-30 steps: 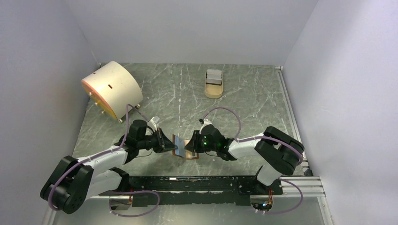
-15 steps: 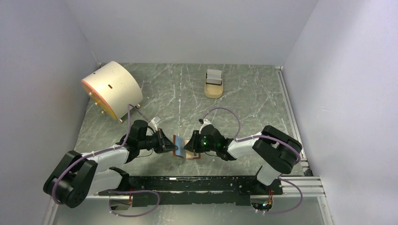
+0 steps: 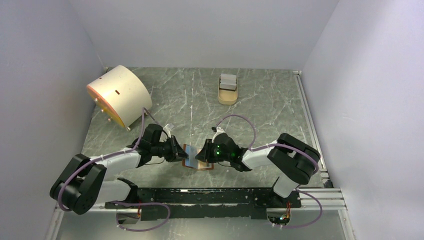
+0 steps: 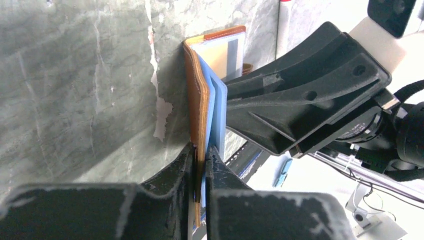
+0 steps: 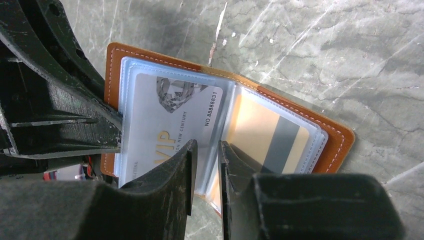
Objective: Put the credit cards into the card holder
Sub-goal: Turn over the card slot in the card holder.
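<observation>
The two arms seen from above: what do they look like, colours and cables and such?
Both the left arm and the right arm have white links between bulky black joints. A thin purple cable loops along each. A green light glows near the right wrist. The left gripper and right gripper have black, scuffed fingers.

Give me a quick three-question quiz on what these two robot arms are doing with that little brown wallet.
1. True or false: the card holder lies folded shut.
2. Whose gripper pinches its brown cover: A the left arm's, B the right arm's, C neither?
3. Fill in: the card tucked inside it shows the big letters ___.
Key: 1 false, it is open; 2 A, the left gripper; 3 VIP.
</observation>
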Controlling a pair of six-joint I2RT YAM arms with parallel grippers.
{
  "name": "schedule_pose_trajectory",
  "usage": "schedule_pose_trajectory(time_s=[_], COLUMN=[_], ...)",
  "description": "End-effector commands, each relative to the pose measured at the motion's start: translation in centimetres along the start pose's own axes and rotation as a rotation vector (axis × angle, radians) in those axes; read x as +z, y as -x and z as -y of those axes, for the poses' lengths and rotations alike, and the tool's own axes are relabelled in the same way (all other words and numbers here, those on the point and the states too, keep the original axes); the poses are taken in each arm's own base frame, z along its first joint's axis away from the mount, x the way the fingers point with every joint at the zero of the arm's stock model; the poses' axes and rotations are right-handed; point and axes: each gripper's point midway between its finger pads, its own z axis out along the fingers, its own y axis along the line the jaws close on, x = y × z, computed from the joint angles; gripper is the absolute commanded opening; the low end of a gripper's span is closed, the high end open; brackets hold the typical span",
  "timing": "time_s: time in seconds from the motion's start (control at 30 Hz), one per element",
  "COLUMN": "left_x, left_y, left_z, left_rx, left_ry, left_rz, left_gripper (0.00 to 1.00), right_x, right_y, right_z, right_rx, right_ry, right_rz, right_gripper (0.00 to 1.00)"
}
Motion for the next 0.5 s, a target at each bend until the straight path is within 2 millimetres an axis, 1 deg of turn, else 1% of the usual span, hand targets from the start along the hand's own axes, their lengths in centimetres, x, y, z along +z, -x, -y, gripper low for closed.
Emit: schedule_pose_trajectory(time_s=[0.0, 0.03, 0.17, 0.27, 0.37, 0.47], left_x=[-0.6, -0.9, -1.8, -2.5, -3.1, -3.2], left_y=[1.4, 1.6, 2.1, 2.2, 2.9, 3.0], left_z=[0.9, 1.0, 0.6, 0.1, 0.3, 0.5], left_rx=[0.046, 0.054, 0.066, 0.065, 0.085, 0.101], left_ry=[0.057, 0.078, 0.182, 0.265, 0.343, 0.401], left_rz=[0.037, 0.039, 0.026, 0.004, -0.001, -0.011], left_gripper=[0.09, 0.09, 0.09, 0.09, 0.09, 0.09], right_x=[-0.7, -0.9, -1.4, -1.3, -1.1, -0.7], right_y=[-0.8, -0.5, 0.2, -0.2, -0.5, -0.8], right_z=[1.5, 1.3, 1.6, 2.1, 2.7, 3.2], right_rx=[-0.019, -0.035, -0.087, -0.088, -0.093, -0.094], right_ry=[-0.066, -0.073, -0.116, -0.125, -0.139, -0.150], right_rz=[-0.034, -0.033, -0.028, -0.033, -0.042, -0.048], right_gripper=[0.27, 0.28, 0.28, 0.28, 0.28, 0.28])
